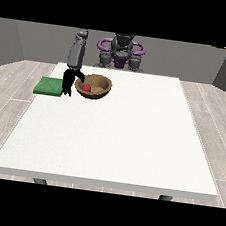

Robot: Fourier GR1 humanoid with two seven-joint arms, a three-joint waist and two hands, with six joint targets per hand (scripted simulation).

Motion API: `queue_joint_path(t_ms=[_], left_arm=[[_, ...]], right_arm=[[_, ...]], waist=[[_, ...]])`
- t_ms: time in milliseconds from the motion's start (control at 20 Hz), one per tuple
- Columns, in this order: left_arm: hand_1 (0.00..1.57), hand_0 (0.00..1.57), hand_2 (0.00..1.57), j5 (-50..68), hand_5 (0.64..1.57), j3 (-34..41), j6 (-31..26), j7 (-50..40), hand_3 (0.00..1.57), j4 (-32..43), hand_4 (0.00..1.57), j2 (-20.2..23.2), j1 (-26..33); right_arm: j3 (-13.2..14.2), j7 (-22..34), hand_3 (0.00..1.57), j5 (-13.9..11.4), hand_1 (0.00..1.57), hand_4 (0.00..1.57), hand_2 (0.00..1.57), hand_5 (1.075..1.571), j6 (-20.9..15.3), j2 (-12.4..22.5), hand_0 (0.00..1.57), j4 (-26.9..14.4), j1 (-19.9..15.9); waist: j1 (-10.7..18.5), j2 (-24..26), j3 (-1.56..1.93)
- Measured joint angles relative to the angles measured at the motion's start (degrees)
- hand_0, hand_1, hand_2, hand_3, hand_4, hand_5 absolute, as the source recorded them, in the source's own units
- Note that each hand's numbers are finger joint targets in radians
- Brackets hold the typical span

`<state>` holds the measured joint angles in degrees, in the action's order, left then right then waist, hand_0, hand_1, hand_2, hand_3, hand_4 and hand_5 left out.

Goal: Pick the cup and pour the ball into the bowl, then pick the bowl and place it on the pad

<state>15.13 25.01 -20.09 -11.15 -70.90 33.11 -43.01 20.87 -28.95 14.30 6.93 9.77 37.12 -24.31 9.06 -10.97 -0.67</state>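
A brown bowl (99, 89) stands on the white table (112, 135) at the far left, with a red ball (87, 87) inside it near its left wall. A green pad (48, 86) lies flat just left of the bowl, at the table's left edge. The hand at the view's left (69, 80) hangs from a grey forearm between pad and bowl. Its fingers point down outside the bowl's left rim and its thumb reaches over the rim, but it doesn't grip the rim yet. A sliver of the yellow cup shows at the view's top right edge. The other hand just shows there, with the cup.
The robot's torso (121, 50) with purple rings sits behind the table's far edge. A wide stretch of bare tabletop runs from the bowl towards the camera and to the right.
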Motion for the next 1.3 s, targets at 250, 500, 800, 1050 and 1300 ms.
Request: queue_joint_path(t_ms=[250, 500, 800, 1050, 1300], left_arm=[[0.00, 0.00, 0.00, 0.94, 1.537, -0.03, 0.63, -1.23, 0.00, -1.12, 1.02, 0.39, 0.24], [0.00, 0.00, 0.00, 2.51, 1.540, 1.25, -0.95, -0.65, 0.00, -0.67, 1.02, 2.19, 1.31], [0.00, 0.00, 0.00, 4.24, 1.528, 2.41, -1.90, -0.36, 0.00, -1.24, 1.06, 3.09, 1.11], [0.00, 0.00, 0.00, 5.64, 1.520, 3.20, -2.96, -0.45, 0.00, -1.05, 1.14, 3.93, 0.85], [0.00, 0.00, 0.00, 5.84, 1.526, 3.56, -3.46, -0.54, 0.00, 1.11, 1.19, 4.16, 1.80]], right_arm=[[-0.72, -1.25, 0.00, -0.45, 0.00, 0.46, 0.00, 1.550, -1.47, -1.23, 0.00, -1.63, -1.63], [-1.17, -2.26, 0.00, -0.63, 0.00, 0.62, 0.00, 1.568, -3.91, -2.78, 0.00, -1.94, -3.37], [-0.49, -1.98, 1.57, -2.16, 1.57, 0.91, 1.57, 1.478, -9.62, 0.34, 1.57, -1.60, -0.96], [-1.08, -2.10, 1.37, -2.62, 1.57, 0.96, 1.57, 1.536, -13.52, 0.60, 1.57, 0.60, 0.92], [-3.85, 5.12, 1.18, -4.52, 1.57, 1.00, 1.57, 1.545, -17.33, 1.66, 1.57, 2.01, 0.98]], waist=[[-0.44, 0.27, -0.16], [0.04, -0.04, -0.23], [1.45, -1.16, -1.35], [3.02, -1.36, -1.21], [2.79, 0.66, -0.15]])
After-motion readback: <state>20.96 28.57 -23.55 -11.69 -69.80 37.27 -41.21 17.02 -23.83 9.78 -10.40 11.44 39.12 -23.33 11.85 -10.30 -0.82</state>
